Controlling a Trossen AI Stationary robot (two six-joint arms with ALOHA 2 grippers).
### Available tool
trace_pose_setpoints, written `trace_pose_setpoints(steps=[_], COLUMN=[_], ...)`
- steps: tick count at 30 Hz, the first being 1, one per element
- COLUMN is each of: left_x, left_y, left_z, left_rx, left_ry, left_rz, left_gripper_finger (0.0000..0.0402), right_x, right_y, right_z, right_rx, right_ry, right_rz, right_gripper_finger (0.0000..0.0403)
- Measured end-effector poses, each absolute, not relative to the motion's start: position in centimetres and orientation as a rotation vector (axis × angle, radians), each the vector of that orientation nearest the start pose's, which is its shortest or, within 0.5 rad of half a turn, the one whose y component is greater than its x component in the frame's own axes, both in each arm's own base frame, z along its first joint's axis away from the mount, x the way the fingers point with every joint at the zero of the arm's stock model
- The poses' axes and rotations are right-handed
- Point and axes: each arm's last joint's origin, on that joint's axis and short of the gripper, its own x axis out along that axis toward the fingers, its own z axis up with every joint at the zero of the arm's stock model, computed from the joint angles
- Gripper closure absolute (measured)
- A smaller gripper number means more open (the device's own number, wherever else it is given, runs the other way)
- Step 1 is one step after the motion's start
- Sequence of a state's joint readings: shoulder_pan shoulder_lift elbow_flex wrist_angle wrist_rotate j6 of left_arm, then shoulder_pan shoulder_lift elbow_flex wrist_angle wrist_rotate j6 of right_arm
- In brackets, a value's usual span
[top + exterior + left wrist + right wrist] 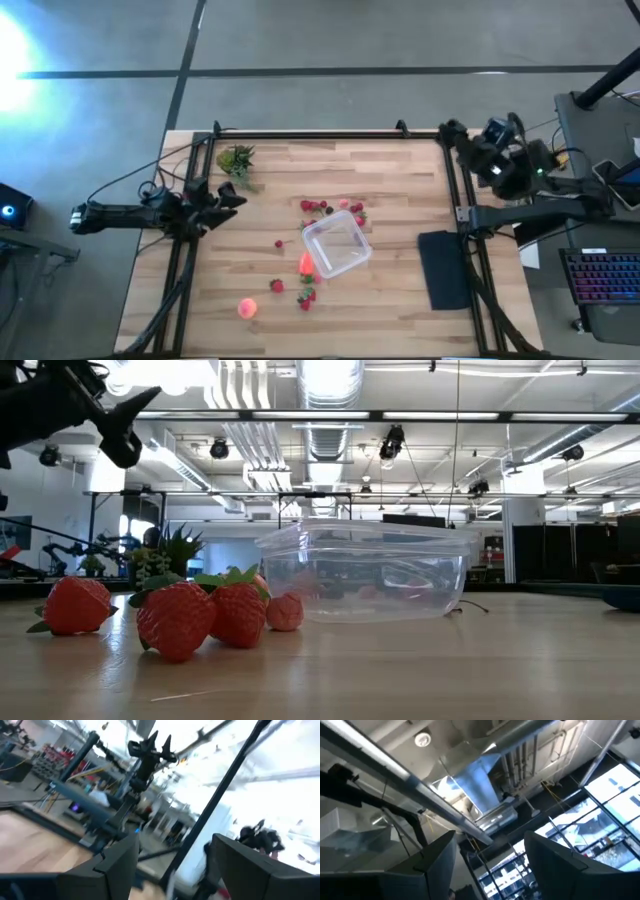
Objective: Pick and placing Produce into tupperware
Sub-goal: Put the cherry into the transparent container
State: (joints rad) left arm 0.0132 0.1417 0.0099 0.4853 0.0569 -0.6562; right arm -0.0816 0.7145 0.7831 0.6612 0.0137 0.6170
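Small red strawberries (330, 207) lie scattered on the wooden table around the clear square tupperware (337, 245), which stands on its base mid-table. In the low view, four berries (178, 618) lie in front of the tupperware (365, 572). A round orange-pink fruit (247, 308) rests near the front edge. My left gripper (233, 196) (175, 845) is open at the table's left side, tilted upward, with nothing between its fingers. My right gripper (455, 135) (490, 840) is open at the far right, raised and pointing toward the ceiling, also with nothing between its fingers.
A green leafy clump (237, 158) sits at the far left of the table. A flat black pad (445, 268) lies at the right edge. Black frame rails (320, 135) border the table. A red-orange piece (306, 263) lies against the tupperware's left side.
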Motion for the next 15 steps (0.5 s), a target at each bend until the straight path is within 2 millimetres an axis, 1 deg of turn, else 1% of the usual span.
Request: trace_pose_setpoints(steps=[2, 4, 7, 11, 13, 15], left_x=[9.9, 9.8, 9.6, 9.5, 9.6, 9.6], left_y=[0.0, 0.0, 0.0, 0.0, 0.0, 0.0], left_z=[20.4, 20.7, 21.3, 21.4, 21.4, 21.4], left_rx=[-0.681, -0.698, -0.693, -0.692, -0.692, -0.692], left_ry=[-0.354, -0.388, -0.447, -0.466, -0.465, -0.462], left_rz=[-0.175, -0.175, -0.196, -0.202, -0.202, -0.201], left_gripper_finger=[0.0164, 0.0164, 0.0164, 0.0164, 0.0164, 0.0164], right_x=[13.6, 14.0, 14.2, 14.2, 14.3, 14.7], right_y=[-1.1, -1.2, -1.4, -1.5, -1.6, -1.9], right_z=[43.1, 44.3, 46.1, 48.6, 49.4, 49.7], right_rx=[0.497, 0.421, 0.411, 0.405, 0.371, 0.365], right_ry=[-0.686, -0.637, -0.620, -0.605, -0.556, -0.477], right_rz=[0.118, 0.045, -0.040, -0.068, -0.133, -0.233], right_gripper_finger=[0.0177, 0.0177, 0.0177, 0.0177, 0.0177, 0.0177])
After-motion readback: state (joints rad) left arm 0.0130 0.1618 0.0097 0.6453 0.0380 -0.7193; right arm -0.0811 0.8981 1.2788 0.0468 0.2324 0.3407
